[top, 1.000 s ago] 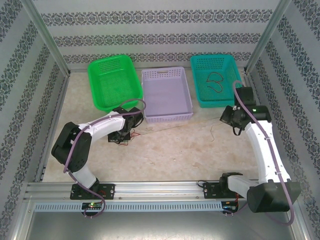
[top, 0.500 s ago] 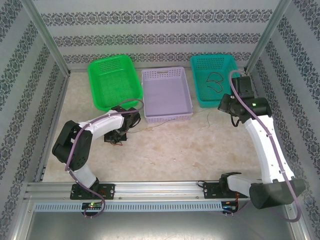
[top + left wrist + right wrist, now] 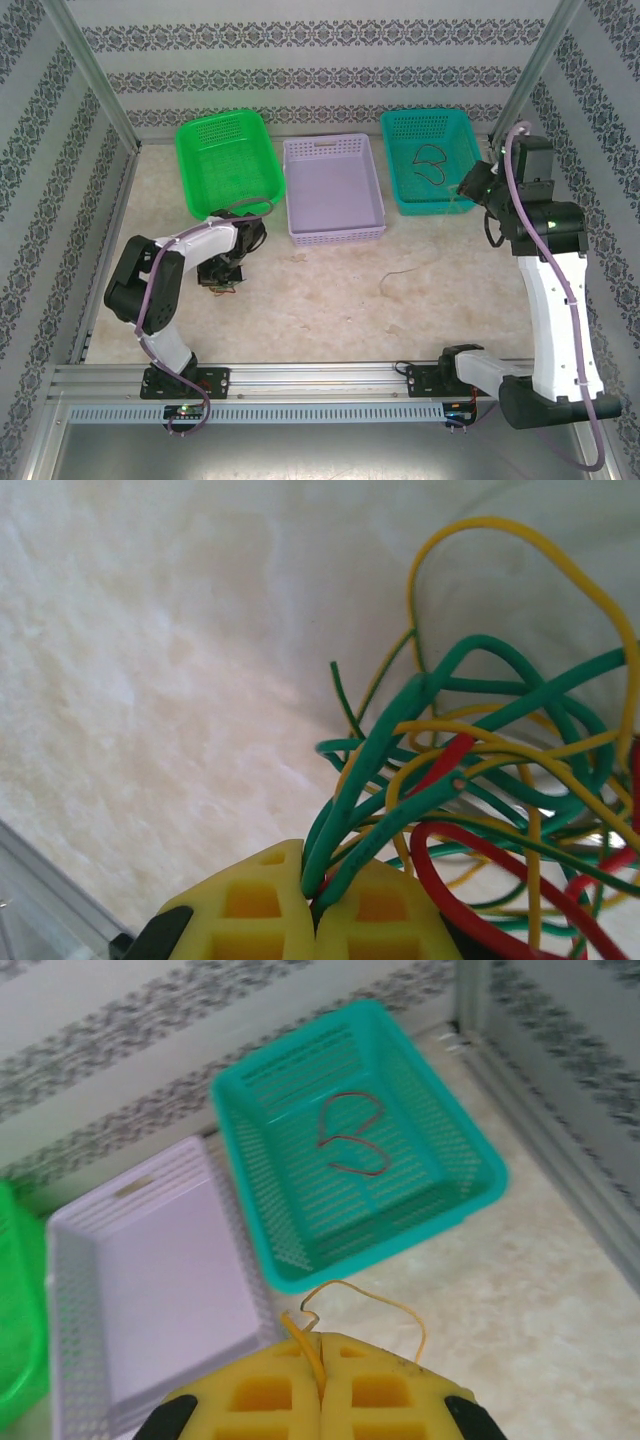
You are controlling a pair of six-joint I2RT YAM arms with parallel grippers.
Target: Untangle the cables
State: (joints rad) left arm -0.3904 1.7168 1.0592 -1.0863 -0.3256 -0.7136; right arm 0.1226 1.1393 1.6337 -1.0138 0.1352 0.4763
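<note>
The cables are in several places. The main tangle point(image 3: 450, 760), loops of green, yellow and red, sits on the pale table point(image 3: 330, 300) on the left side, just near of the green basket point(image 3: 215, 130). The left gripper point(image 3: 315, 900) is down on it: its yellow pads are pressed together with a couple of green strands pinched between them, and the other loops spill out beyond the fingertips. Over on the right, one thin yellow wire point(image 3: 308, 1338) is nipped between the closed pads of the right gripper point(image 3: 320, 1355), and it curls up in a small loop in front of the fingers. That gripper is held up at the right-hand side of the teal basket point(image 3: 390, 1245), by its near corner. A single red wire point(image 3: 345, 1141) lies curled on the floor of that basket, touching nothing else. The trailing end of the right gripper's wire stretches over the open table between the two arms, near of the lilac basket point(image 3: 335, 235). It looks dark from above, though the wire is yellow. The lilac basket stands between the green and teal ones along the far side.
</note>
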